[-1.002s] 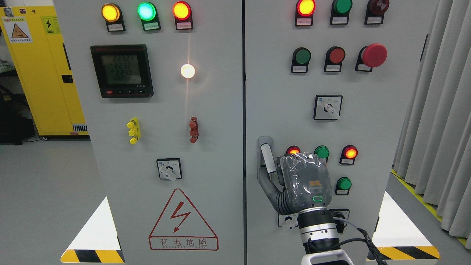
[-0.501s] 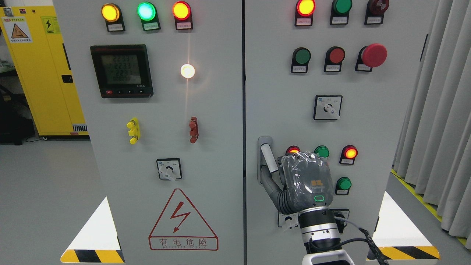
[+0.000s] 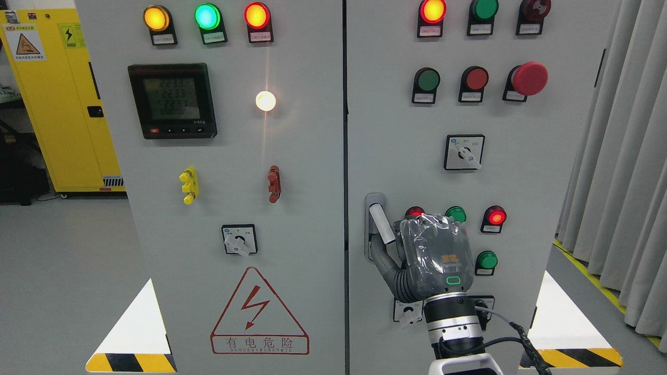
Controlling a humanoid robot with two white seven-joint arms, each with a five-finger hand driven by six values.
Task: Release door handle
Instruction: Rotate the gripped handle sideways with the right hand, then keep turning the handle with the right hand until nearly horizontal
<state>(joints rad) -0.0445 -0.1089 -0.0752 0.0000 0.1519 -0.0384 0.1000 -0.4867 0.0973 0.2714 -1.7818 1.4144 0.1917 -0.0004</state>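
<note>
My right hand (image 3: 435, 260) sits low against the right door of the cabinet (image 3: 547, 172), palm turned to the panel, so I see only its wrapped back. The door handle (image 3: 380, 224) lies just up and to the left of my knuckles, its pale lever tilted off vertical with the lower end toward me. My thumb (image 3: 384, 259) reaches left and up to the base of that lever and appears to touch it. The other fingers are hidden behind the palm, so I cannot tell whether they are curled round the lever or already loose. Judgement: the lever stands tilted because it has been turned out of its recess, and the thumb sits under it as the last contact to break. Releasing calls for the thumb to drop away and the hand to draw back toward me. The pilot lamps (image 3: 456, 214) are right above my knuckles and a rotary switch (image 3: 409, 312) is just left of my wrist, so a careless exit could brush either. The cable (image 3: 521, 338) trails to the right of my wrist, well apart from the handle. Left hand not visible.
</note>
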